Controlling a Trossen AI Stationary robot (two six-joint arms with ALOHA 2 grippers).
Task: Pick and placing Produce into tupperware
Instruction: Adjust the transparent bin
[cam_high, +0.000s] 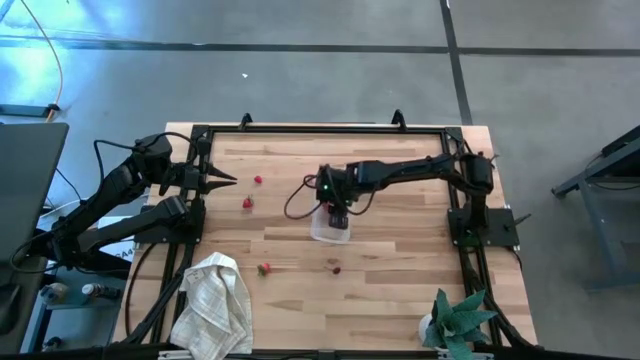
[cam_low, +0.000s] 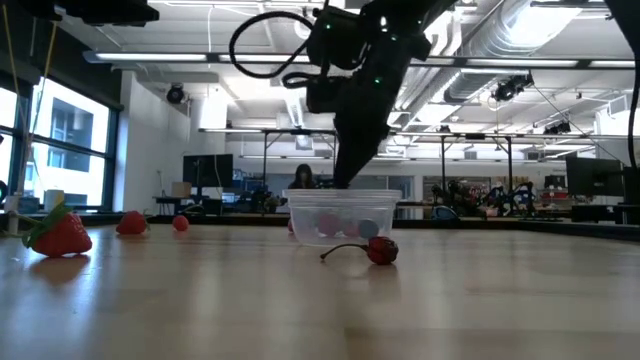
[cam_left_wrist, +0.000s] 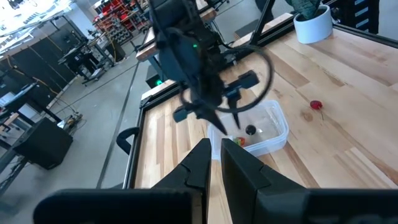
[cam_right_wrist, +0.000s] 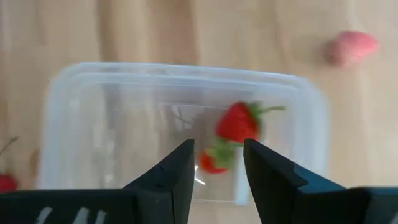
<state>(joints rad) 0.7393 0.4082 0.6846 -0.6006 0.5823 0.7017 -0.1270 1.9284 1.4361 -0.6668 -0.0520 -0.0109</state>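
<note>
The clear tupperware (cam_high: 330, 228) sits on the wood table near its middle. In the right wrist view the tupperware (cam_right_wrist: 112, 118) holds two red strawberries (cam_right_wrist: 238, 122), and the low view shows pale round pieces (cam_low: 345, 225) through its wall. My right gripper (cam_right_wrist: 217, 163) is open and points down right over the container, fingertips at about rim height (cam_low: 345, 185). Loose produce lies on the table: four red pieces (cam_high: 258, 180) (cam_high: 247, 202), three strawberries (cam_high: 264, 268) and a cherry (cam_high: 335, 266). My left gripper (cam_high: 228, 180) waits shut at the table's left edge.
A white checked towel (cam_high: 212, 300) lies at the near left corner and a teal plant in a white pot (cam_high: 455, 320) at the near right. A black frame (cam_high: 320, 128) runs round the table. A pale strawberry (cam_right_wrist: 351, 46) lies just outside the container.
</note>
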